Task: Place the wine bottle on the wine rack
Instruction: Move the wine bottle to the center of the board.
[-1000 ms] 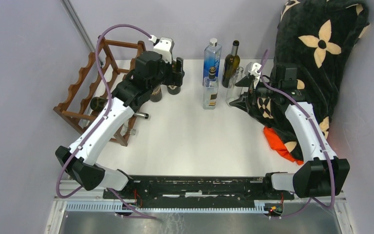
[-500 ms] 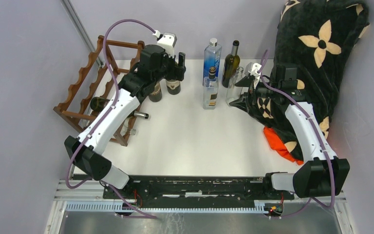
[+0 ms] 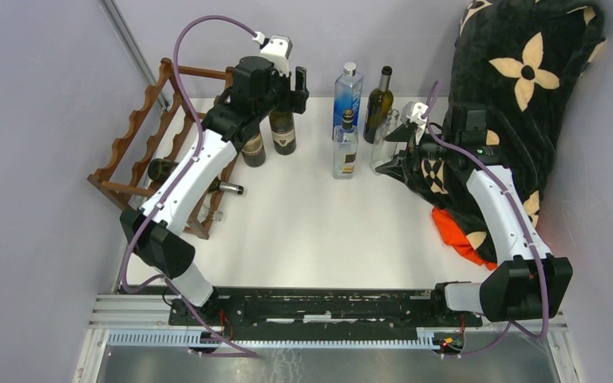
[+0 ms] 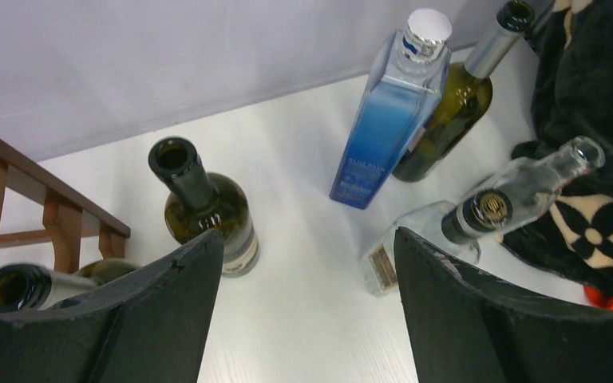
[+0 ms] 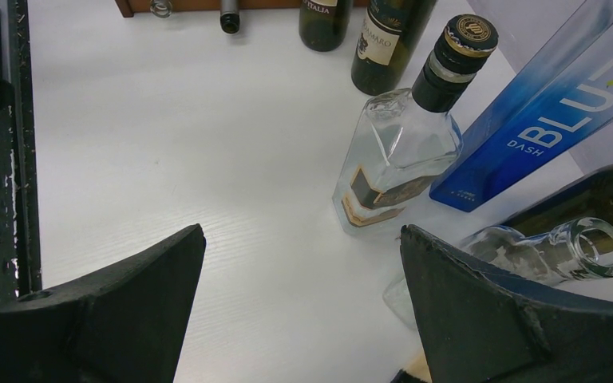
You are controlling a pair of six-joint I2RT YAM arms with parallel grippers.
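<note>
**Pick not made: left claw open above the upright wine bottle**

Clock calls are from tabletop centre in the overhead view, with 12 at the back wall.

- 9–10 o'clock: wine rack point(image 3: 140, 136) sits on the tabletop point(image 3: 303, 231). One racked bottle point(image 3: 177, 170) lies in it, dark, with its neck poking out toward 3. A clear neck shows at the rack's near foot, and it belongs to a second racked bottle. The upper scallops show no bottle.
- 11 o'clock: wine bottle point(image 3: 284, 137) stands upright on the tabletop, near the rack's far end and not in it. A second dark bottle point(image 3: 254, 150) stands just beside it on the 8 o'clock side. I can't tell whether they touch.
- Above that pair: left claw point(image 3: 295, 84) has its jaws spread wide with nothing between them. From the wrist camera, the bottle's open mouth sits off toward the left finger point(image 4: 160, 311) rather than centred in the gap, and no glass is touched.
- 12–1 o'clock: a cluster of blue bottle point(image 3: 349, 92), green bottle point(image 3: 379, 102), square clear bottle point(image 3: 345, 148) and clear glass bottle point(image 3: 383, 137).
- 1–2 o'clock: right claw point(image 3: 393, 158) is beside that cluster, at full spread and empty.
- 2–3 o'clock: a black flowered blanket point(image 3: 527, 80).

My read is that two bottles are racked and this one is only at the approach stage. What's left is to centre the gap on the bottle, close, lift, carry it toward 9, tip it flat and lay it in a free scallop.
</note>
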